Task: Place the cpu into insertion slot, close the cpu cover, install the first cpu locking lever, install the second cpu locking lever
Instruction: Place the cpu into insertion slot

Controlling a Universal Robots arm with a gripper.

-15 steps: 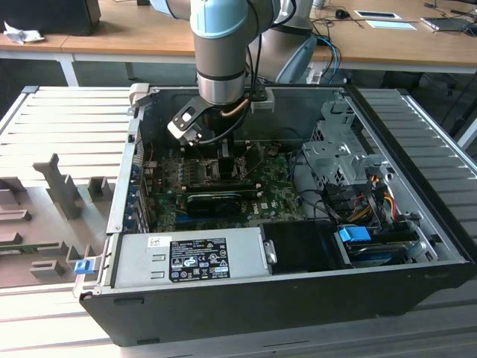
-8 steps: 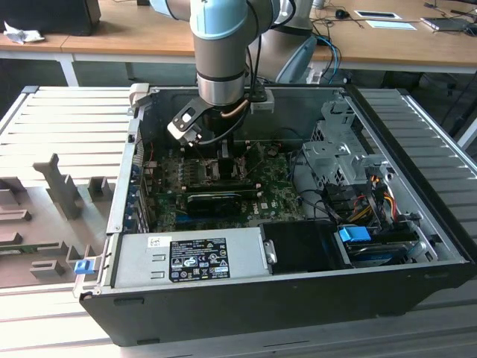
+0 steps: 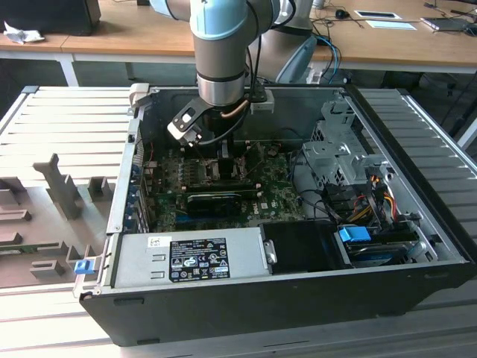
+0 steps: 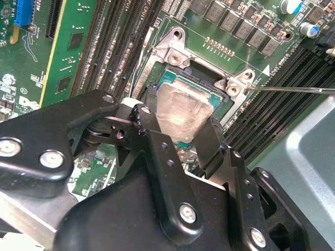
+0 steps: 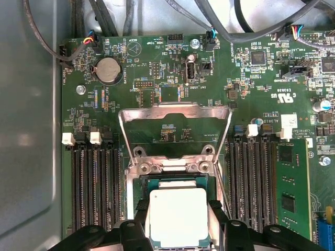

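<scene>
The pincer [image 5: 178, 224] is closed on the cpu [image 5: 178, 215], flat, shiny side up, at the insertion slot [image 5: 175, 181]; cpu cover [image 5: 175, 111] open

Second wrist view. Black jointed metal end effector [image 4: 178, 124], screw-fastened linkages in the foreground, fingers [image 4: 213, 137] set against two opposite edges of the small flat square cpu [image 4: 184, 111] with a pale silvery metal face. The cpu lies over the dark square insertion slot [image 4: 172, 52] with its bright metal rim; whether it is fully seated cannot be told. A thin silver lever rod [image 4: 293, 90] runs out from one rim corner. Rows of long black memory slots [image 4: 112, 47] flank the slot on the green circuit board [image 4: 175, 21]
</scene>
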